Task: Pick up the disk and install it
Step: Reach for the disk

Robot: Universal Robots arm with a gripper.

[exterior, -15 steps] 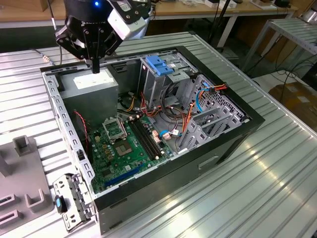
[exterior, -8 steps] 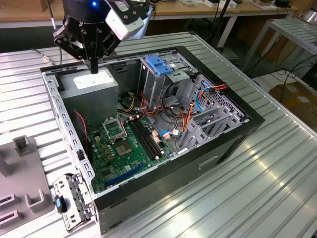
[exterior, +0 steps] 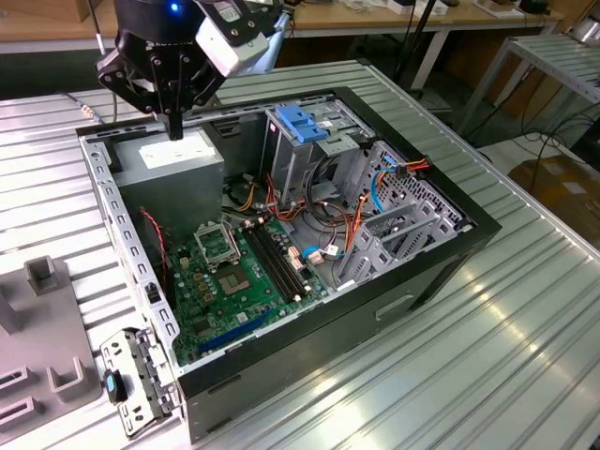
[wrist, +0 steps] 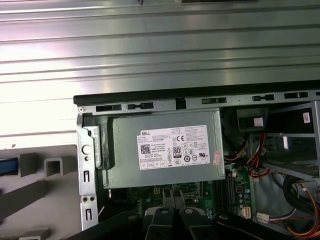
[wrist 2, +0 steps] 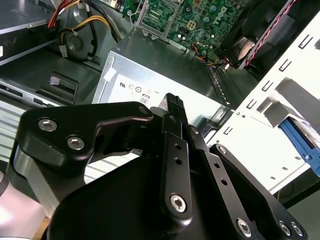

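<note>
My gripper (exterior: 175,129) hangs pointing straight down above the far side of the table (exterior: 525,356), toward the exterior view's left. My two black fingers (exterior: 175,111) are pressed together into one narrow tip, and I hold nothing between them. From the fingers my linkage bars (wrist 2: 175,165) spread outward and up to the broad black palm. My wrist (exterior: 155,23) stands upright above that. In the first wrist view my fingertips (wrist: 167,198) sit side by side, closed.
</note>
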